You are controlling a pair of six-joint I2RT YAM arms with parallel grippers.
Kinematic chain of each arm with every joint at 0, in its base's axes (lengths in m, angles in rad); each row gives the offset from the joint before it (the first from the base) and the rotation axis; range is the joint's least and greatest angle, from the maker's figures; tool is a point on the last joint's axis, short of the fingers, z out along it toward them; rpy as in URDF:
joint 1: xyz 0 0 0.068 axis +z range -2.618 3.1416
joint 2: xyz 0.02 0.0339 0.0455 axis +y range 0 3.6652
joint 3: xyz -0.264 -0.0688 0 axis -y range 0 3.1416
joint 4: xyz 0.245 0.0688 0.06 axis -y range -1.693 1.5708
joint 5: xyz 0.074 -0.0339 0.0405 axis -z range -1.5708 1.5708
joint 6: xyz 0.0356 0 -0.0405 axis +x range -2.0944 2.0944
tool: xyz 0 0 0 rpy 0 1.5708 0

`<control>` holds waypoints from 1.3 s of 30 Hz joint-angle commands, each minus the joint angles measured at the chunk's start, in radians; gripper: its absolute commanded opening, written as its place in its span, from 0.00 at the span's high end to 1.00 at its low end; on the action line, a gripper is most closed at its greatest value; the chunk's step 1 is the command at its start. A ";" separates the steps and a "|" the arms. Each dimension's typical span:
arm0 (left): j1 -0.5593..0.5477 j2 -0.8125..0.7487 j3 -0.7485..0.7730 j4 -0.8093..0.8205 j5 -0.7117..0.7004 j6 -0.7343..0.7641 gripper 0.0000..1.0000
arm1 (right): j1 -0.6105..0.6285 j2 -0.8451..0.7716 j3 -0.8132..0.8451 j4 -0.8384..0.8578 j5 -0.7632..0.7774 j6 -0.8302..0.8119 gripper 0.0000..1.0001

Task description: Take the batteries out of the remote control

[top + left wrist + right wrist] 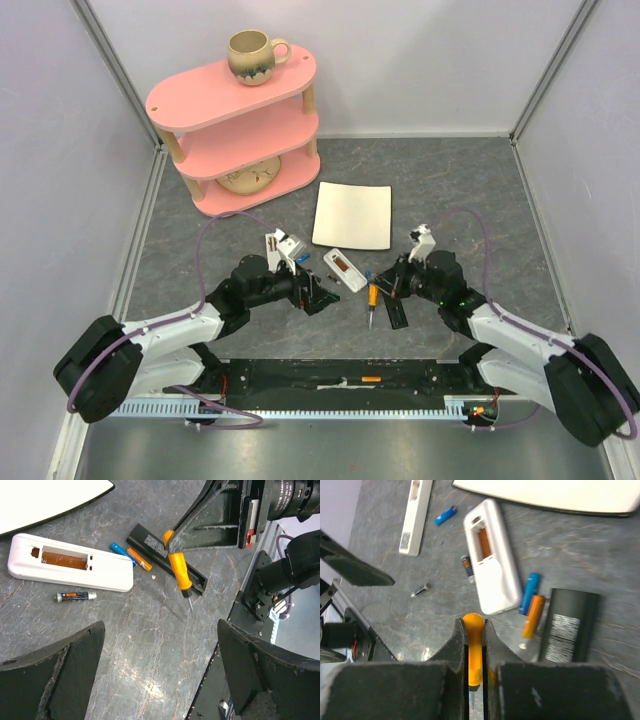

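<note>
**One set of jaws clamped, the other wide open**

So the right gripper (474, 627) is pinched tight on the orange screwdriver (474, 655) handle. The left gripper (160, 665) is spread wide, nothing in it. The blue battery (121, 549) and orange battery (139, 559) lie touching on the table (150, 645), between the white remote (100, 572) and black remote (150, 542).

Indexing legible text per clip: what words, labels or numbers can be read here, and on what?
"DAMIA", cut off by the frame edge: right arm's motor housing.
Black flat part: white printed label, too small to read.
Loose battery: wrapper print, too small to read.
White strip: grey code patch, blurred.
No other text is legible.
</note>
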 commanded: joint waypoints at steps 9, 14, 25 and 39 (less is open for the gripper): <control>0.008 0.002 0.044 -0.067 -0.026 0.072 0.01 | 0.266 0.376 0.231 0.114 -0.017 -0.049 1.00; 0.008 -0.001 0.044 -0.076 -0.032 0.076 0.01 | 0.335 0.508 0.297 0.076 0.018 -0.061 1.00; 0.009 -0.019 0.036 -0.087 -0.048 0.076 0.01 | 0.369 0.507 0.322 0.045 0.116 -0.080 0.55; 0.011 -0.047 0.025 -0.096 -0.054 0.076 0.01 | 0.372 0.432 0.294 0.045 0.176 -0.087 0.32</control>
